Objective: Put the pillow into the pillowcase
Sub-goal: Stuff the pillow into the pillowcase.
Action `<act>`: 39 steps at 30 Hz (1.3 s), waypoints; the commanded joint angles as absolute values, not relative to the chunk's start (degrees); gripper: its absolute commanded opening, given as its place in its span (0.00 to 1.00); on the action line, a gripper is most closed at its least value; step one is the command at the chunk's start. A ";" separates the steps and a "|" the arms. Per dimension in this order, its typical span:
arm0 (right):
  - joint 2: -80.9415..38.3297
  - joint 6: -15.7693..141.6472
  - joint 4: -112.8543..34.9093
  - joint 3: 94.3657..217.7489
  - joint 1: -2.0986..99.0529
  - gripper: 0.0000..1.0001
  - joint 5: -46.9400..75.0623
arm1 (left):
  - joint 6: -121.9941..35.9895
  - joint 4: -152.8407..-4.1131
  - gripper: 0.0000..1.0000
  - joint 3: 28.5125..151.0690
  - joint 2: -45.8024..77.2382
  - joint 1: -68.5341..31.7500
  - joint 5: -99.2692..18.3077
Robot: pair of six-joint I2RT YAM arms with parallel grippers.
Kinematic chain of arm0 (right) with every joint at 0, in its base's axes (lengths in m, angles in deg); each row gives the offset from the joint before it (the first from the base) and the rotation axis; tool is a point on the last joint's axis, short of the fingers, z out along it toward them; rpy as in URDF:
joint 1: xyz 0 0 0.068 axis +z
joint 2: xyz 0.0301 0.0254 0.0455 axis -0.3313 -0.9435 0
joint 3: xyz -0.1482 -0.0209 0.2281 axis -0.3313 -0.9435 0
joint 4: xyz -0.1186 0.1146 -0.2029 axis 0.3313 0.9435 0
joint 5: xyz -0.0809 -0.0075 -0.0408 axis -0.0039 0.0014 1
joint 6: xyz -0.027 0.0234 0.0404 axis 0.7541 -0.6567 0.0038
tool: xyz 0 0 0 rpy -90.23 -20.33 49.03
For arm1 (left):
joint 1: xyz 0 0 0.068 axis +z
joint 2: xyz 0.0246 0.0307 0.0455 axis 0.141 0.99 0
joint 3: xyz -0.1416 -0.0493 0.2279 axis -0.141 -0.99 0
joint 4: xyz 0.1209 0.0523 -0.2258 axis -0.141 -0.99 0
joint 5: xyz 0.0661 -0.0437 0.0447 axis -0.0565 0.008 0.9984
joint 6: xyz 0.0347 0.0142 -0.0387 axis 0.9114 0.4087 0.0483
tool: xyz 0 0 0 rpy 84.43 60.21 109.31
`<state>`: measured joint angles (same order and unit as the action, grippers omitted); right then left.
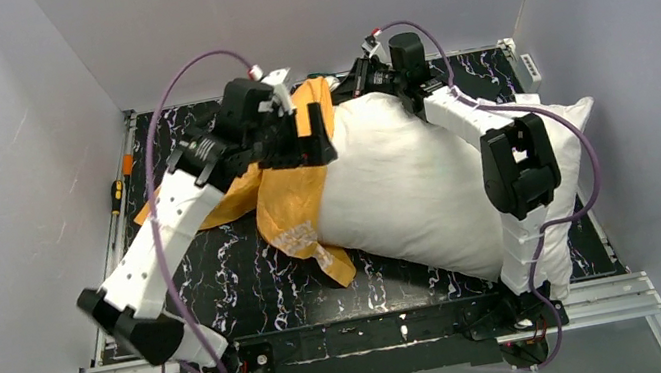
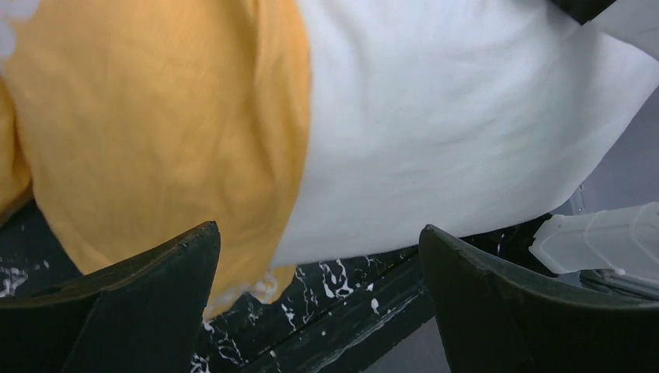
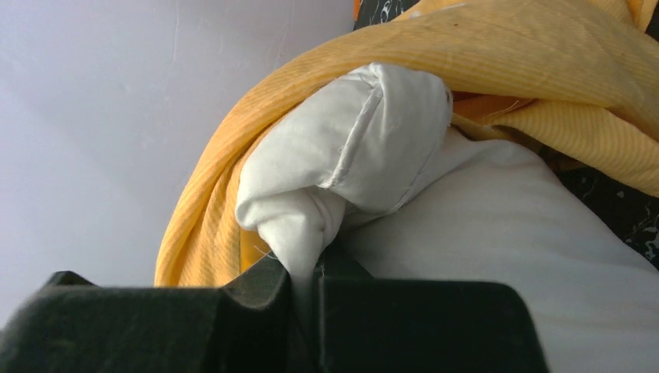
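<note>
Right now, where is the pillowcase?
In the top view, the pillowcase lies left of centre, covering the left end of the pillow, beneath the open left gripper.

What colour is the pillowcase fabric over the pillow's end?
Plain orange-yellow; the pillowcase shows best in the left wrist view.

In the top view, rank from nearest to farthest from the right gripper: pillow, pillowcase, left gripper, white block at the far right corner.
1. Pillow: its corner is pinched in the right gripper.
2. Pillowcase: wrapped round that corner.
3. Left gripper: to the left, open.
4. White block: far right corner, farthest.
</note>
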<state>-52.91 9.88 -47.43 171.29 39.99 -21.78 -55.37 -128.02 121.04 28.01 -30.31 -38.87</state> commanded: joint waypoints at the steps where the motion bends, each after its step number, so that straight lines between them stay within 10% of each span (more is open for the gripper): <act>1: -54.98 5.39 -53.25 171.36 39.26 0.01 -21.70 | -63.99 -133.75 0.98 109.53 16.33 -27.22 -35.39; 15: -59.93 -4.38 -63.37 174.63 38.84 0.01 -22.74 | -86.07 -106.75 0.68 67.00 9.06 -18.35 -60.79; 24: -60.84 -14.99 -72.08 177.63 38.39 0.01 -23.91 | -86.05 -97.48 0.00 61.94 14.43 -18.35 -60.97; 39: -59.11 -29.23 -81.42 187.34 37.55 0.01 -23.78 | -78.86 -100.16 0.00 69.27 30.28 -25.60 -62.87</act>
<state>-62.57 -20.00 -66.64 179.34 37.74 -26.37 -84.00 -94.36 64.62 26.44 -20.54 -60.43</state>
